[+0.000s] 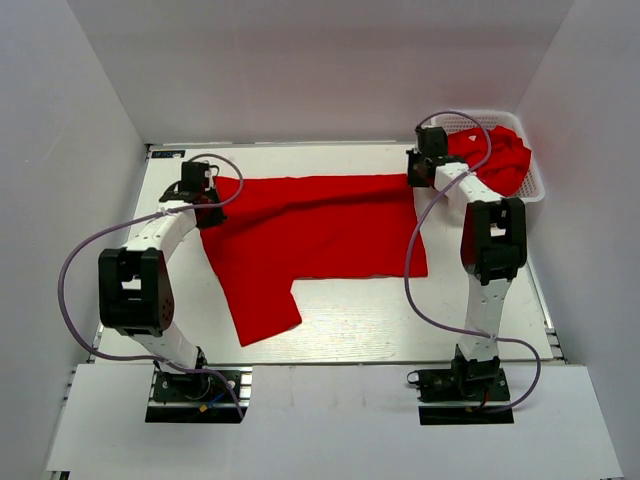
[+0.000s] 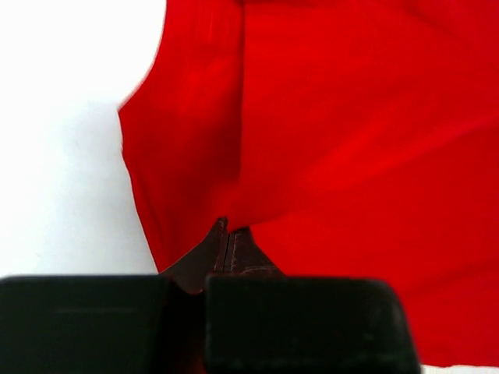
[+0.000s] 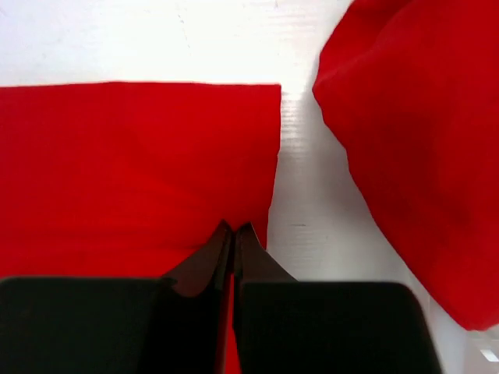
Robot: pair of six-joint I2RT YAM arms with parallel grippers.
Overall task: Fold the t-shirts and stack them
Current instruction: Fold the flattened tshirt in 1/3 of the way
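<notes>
A red t-shirt (image 1: 320,225) lies spread across the white table, its cloth drawn into a crease between my two grippers. My left gripper (image 1: 208,210) is shut on the shirt's left side, in front of the far left corner. In the left wrist view the fingertips (image 2: 227,231) meet and pinch the red fabric (image 2: 351,140). My right gripper (image 1: 419,180) is shut on the shirt's far right corner. The right wrist view shows its closed tips (image 3: 235,228) at the cloth's straight right edge (image 3: 132,164). Another red t-shirt (image 1: 503,160) lies crumpled in the basket.
A white lattice basket (image 1: 538,190) stands at the back right corner, just to the right of my right gripper; its crumpled shirt (image 3: 421,156) fills the right of the right wrist view. Bare white table (image 1: 400,310) shows in front of the spread shirt. White walls enclose the table.
</notes>
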